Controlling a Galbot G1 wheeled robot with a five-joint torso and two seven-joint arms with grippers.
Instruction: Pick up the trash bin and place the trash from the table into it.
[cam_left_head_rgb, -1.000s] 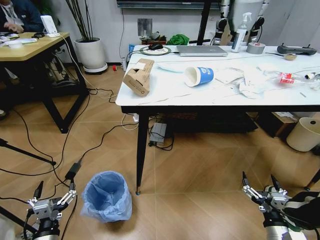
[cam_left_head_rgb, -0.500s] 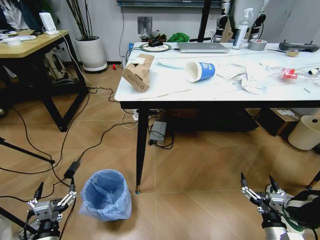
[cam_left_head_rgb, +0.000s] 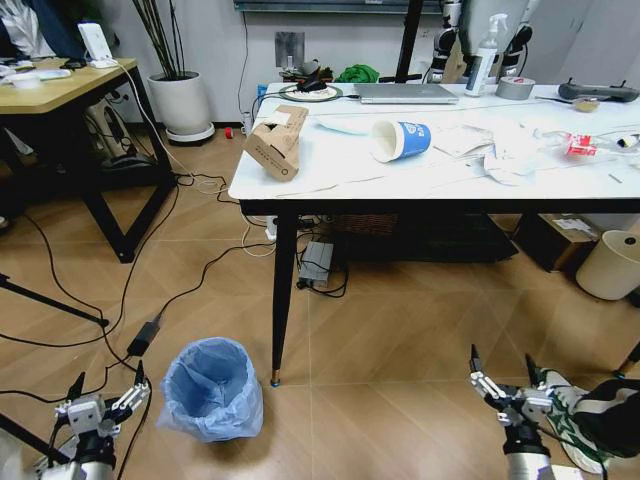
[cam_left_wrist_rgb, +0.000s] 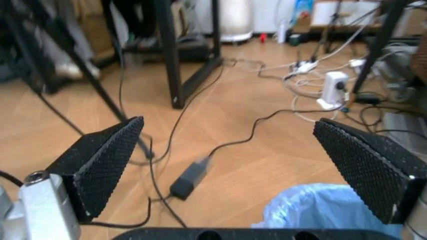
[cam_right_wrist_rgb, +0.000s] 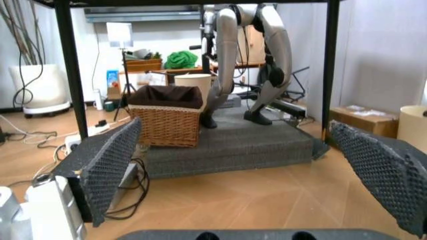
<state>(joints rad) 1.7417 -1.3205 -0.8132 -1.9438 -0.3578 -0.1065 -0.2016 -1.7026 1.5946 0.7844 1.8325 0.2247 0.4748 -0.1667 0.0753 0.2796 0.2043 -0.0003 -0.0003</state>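
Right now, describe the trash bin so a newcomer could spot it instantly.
Start at the white marble-look table and follow its near-left black leg down to the wooden floor. The trash bin stands just left of that leg's foot, between it and the left gripper. It is small, round and lined with a crinkly light-blue bag, unlike the plain cream cylinder at the right.

Both arms hang low, below table height. The left gripper (cam_left_head_rgb: 103, 397) sits at the robot's near left, fingers spread wide and pointing forward, holding nothing; its wrist view shows the two pads (cam_left_wrist_rgb: 100, 160) far apart. The right gripper (cam_left_head_rgb: 501, 375) sits at the near right, likewise spread and empty
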